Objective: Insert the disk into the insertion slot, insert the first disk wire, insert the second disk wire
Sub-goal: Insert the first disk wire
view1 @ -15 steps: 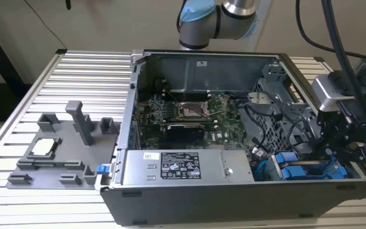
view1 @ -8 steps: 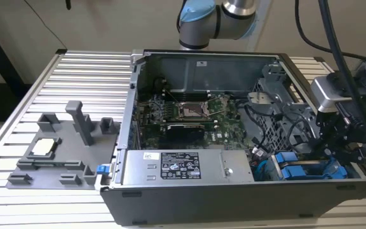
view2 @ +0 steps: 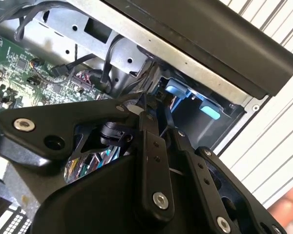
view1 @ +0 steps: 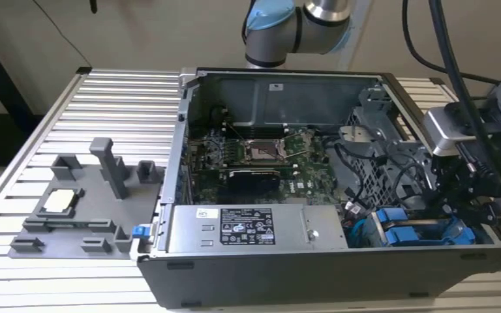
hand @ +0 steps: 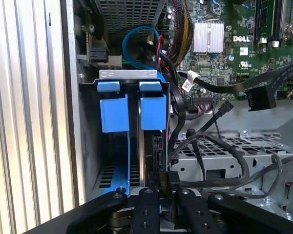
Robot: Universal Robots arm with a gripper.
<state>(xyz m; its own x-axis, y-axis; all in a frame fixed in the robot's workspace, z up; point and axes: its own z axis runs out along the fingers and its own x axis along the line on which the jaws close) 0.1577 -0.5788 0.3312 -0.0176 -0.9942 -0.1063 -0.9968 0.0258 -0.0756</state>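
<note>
So the whole rig sits on a ribbed aluminium table (view1: 102, 91), and most of it is taken up by the open PC case (view1: 320, 280) lying on its side. The arm (view1: 294, 26) comes up from behind the far wall of the case and reaches round to its end on the exterior view's right. On the exterior view's left of the case there's a grey fixture tray (view1: 85, 215) with a few upright blocks on it. Inside, the power supply (view1: 250, 228) runs along the near wall and the green motherboard (view1: 259, 153) lies farther back. The insertion slot (hand: 129, 74) is the grey metal bay in the near corner on the exterior view's right. The disk (hand: 153, 119) is seated in it, blue carrier tab and all, just beside the other blue-fronted carrier (hand: 114, 114). The gripper (hand: 164, 183) is right at the disk's exposed end, lined up with it. It's most likely clamped on something. A tangle of black cables (hand: 219, 146) lies over the metal cage next to the bay.
</note>
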